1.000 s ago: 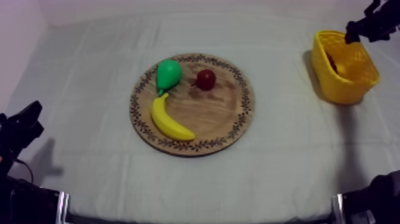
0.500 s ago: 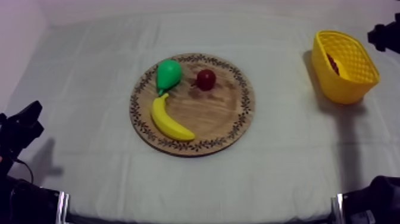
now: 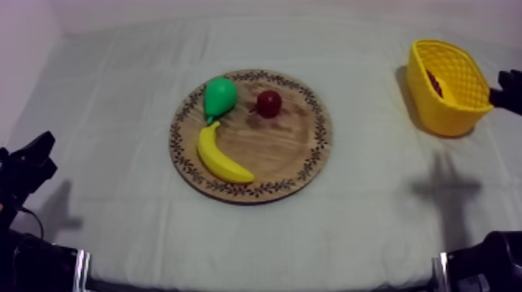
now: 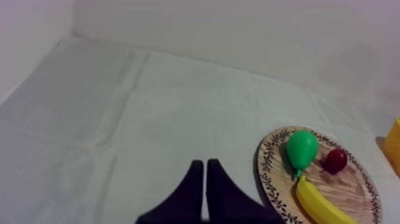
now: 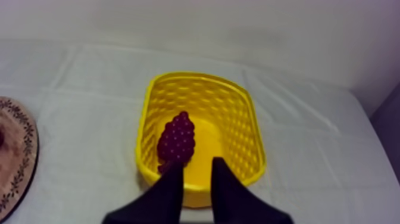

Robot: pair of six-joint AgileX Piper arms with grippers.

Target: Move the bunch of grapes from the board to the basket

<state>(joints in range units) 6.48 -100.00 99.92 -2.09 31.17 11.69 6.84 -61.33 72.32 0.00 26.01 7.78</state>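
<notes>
Your right fingers (image 5: 183,179) are a little way open and hold nothing. Through the gap between them you see the near rim of the basket (image 5: 238,113). The grapes (image 5: 177,142) lie inside the basket, just past the tips of those fingers, close to the wall on the board's side. The edge of the board (image 5: 18,149) is off to one side of those fingers, well apart from the basket.

From above, your right fingers (image 3: 509,80) hang close by the basket (image 3: 439,115), on the side away from the board (image 3: 280,147). They do not touch it. The grapes (image 3: 432,80) are a dark red spot inside the basket.

Your left fingers (image 4: 200,179) are pressed together into a thin wedge, with nothing in them. They hang well above the table (image 4: 119,119), well apart from the board (image 4: 357,184), which lies ahead of them and off to one side. From above, your left fingers (image 3: 35,151) are far from the basket.

On the board lie a pear (image 3: 219,95), a banana (image 3: 220,155) and a small red fruit (image 3: 269,102). The pear's thin end meets one end of the banana. The small red fruit sits near the pear but does not touch it.
</notes>
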